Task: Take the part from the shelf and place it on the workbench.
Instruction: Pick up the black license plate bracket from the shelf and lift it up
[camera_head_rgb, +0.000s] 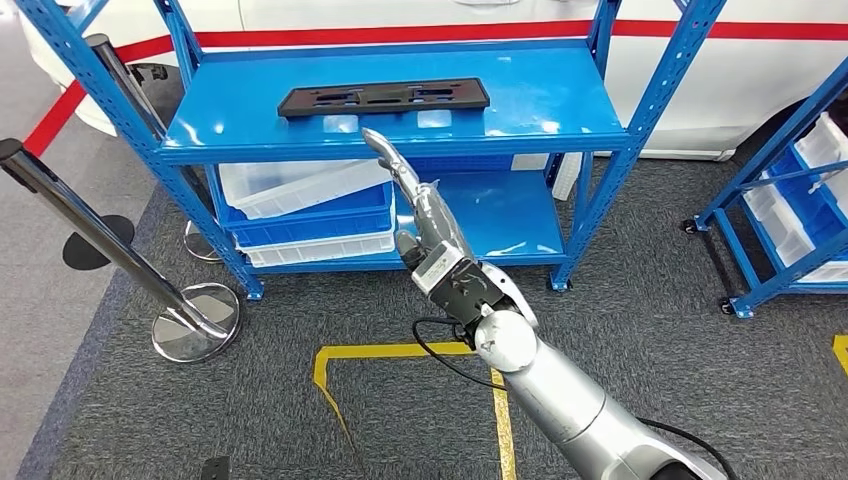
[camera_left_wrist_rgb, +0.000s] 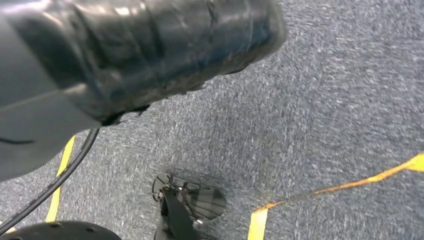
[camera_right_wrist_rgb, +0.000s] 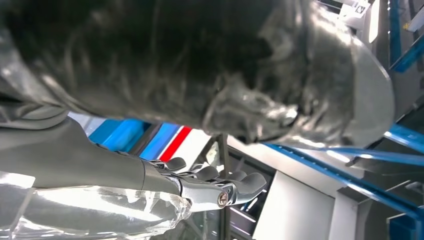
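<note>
Head view: right hand (camera_head_rgb: 425, 215) reaching toward shelf (camera_head_rgb: 560, 140), fingers extended, pressed together, holding nothing. Part (camera_head_rgb: 384, 97) lying flat on top deck, apart from fingertips. Step: approach. Next move calling for lift above deck edge, then grasp. Left hand fingers: cannot tell.

Open room above shelf top (camera_head_rgb: 560, 100) around part (camera_head_rgb: 384, 97), blue uprights (camera_head_rgb: 655, 95) flanking (left side too), stanchion (camera_head_rgb: 95, 235) well aside
</note>
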